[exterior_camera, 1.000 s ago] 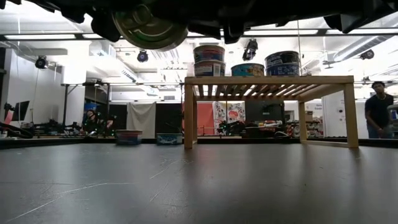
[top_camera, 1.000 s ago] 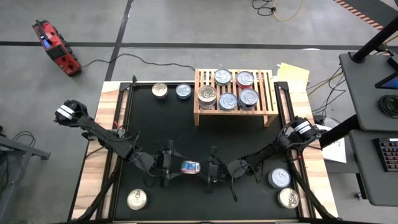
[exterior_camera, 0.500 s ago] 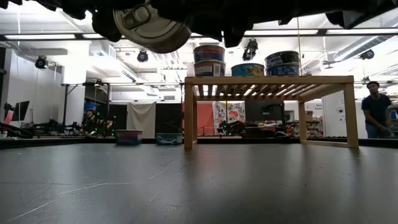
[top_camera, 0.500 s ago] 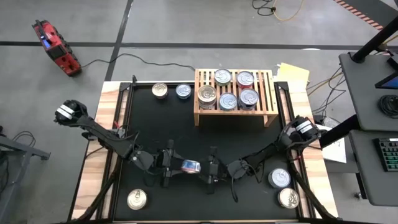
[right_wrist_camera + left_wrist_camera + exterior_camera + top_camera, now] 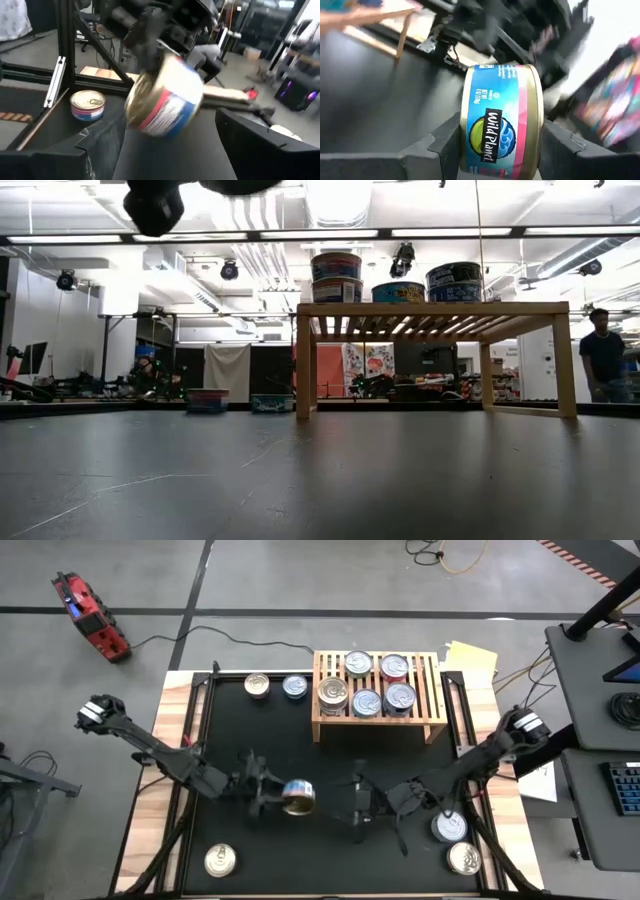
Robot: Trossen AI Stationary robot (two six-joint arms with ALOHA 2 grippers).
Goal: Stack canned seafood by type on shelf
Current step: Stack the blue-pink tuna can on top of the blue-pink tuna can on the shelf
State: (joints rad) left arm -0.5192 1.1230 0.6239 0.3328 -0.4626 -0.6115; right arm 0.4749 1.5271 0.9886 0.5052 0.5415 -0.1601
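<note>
Left gripper was clamped on a small round tin with a blue-and-pink side label and gold rim, held above the middle of the black mat on the counter; the left wrist view showed the tin on its edge between the two dark fingers. Right gripper sat just to the right of it, apart from the tin, fingers spread wide and holding nothing; its wrist view looked across the gap at that tin.

Low light-wood slatted shelf stood at the far edge of the mat. On top were five silver-lidded tins; in the low view one at the shelf's left end sat stacked on another.

Two more tins rested on the mat just left of the shelf. One gold-lidded tin lay at the near left corner. Two tins lay at the near right corner, below the right arm.

A person stood in the room far behind the shelf.
</note>
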